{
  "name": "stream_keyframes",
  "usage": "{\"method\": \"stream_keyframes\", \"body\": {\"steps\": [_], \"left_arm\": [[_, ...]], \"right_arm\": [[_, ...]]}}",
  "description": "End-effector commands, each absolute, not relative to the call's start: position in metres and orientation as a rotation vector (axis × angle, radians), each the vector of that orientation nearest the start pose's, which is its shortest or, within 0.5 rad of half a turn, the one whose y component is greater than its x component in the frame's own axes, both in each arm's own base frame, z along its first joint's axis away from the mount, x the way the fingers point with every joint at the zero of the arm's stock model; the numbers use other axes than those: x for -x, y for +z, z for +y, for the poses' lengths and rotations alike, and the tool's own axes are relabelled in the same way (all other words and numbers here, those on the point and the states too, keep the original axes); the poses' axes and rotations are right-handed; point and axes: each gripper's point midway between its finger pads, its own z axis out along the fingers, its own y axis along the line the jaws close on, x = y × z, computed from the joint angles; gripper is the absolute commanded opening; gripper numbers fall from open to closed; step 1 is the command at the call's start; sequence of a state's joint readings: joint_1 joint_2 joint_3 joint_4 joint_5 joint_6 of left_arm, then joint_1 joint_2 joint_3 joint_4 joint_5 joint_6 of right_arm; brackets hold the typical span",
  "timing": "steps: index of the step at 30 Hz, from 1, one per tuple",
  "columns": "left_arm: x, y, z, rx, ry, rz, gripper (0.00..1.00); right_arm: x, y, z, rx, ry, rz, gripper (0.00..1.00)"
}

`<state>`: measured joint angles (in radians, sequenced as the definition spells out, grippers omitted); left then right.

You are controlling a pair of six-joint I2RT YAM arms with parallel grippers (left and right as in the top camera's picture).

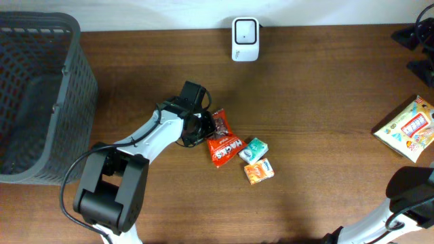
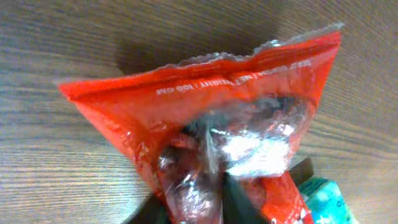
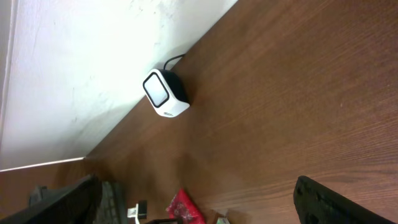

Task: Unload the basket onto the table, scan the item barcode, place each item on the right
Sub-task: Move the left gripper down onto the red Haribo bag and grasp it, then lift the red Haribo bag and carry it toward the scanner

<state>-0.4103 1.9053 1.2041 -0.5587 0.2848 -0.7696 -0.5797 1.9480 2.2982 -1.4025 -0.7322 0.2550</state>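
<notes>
I see the left fingers nearly closed, pinching the red candy bag at its clear end. The bag lies on the table, below the scanner. The right fingers are spread wide, empty, well apart from the bag.

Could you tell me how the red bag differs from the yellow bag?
The red bag is pinched by the left gripper near the centre; the yellow bag lies untouched at the right edge. Small packs lie beside the red bag; the yellow bag lies alone. Both are snack bags.
</notes>
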Motion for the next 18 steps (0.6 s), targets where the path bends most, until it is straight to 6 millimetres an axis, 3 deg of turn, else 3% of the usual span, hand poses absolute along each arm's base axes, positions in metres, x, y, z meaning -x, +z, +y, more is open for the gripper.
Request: {"method": "stream_keyframes", "body": {"steps": [1, 5, 8, 9, 13, 15, 16, 17, 18], "left_arm": [[-0.366, 0.041, -0.213, 0.293, -0.641, 2.897, 0.08], [-0.390, 0.091, -0.222, 0.097, -0.669, 2.768, 0.11], [-0.412, 0.127, -0.211, 0.011, -0.529, 2.657, 0.19], [-0.417, 0.134, -0.205, 0.006, -0.467, 2.634, 0.22], [-0.430, 0.143, -0.181, 0.049, -0.276, 2.580, 0.14], [-0.424, 0.137, -0.177, 0.052, -0.254, 2.615, 0.27], [-0.418, 0.132, -0.175, 0.051, -0.238, 2.647, 0.52], [-0.412, 0.126, -0.174, 0.047, -0.234, 2.681, 0.70], [-0.405, 0.120, -0.175, 0.041, -0.244, 2.722, 0.76]], "right_arm": [[-0.421, 0.324, -0.135, -0.737, 0.826, 2.297, 0.98], [-0.421, 0.324, -0.134, -0.737, 0.826, 2.297, 0.98], [-0.421, 0.324, -0.135, -0.737, 0.826, 2.297, 0.98], [-0.421, 0.324, -0.135, -0.737, 0.826, 2.297, 0.98], [-0.421, 0.324, -0.134, -0.737, 0.826, 2.297, 0.98], [-0.421, 0.324, -0.135, -0.737, 0.826, 2.297, 0.98], [-0.421, 0.324, -0.134, -0.737, 0.826, 2.297, 0.99], [-0.421, 0.324, -0.135, -0.737, 0.826, 2.297, 0.98], [-0.421, 0.324, -0.134, -0.737, 0.826, 2.297, 0.98]]}}
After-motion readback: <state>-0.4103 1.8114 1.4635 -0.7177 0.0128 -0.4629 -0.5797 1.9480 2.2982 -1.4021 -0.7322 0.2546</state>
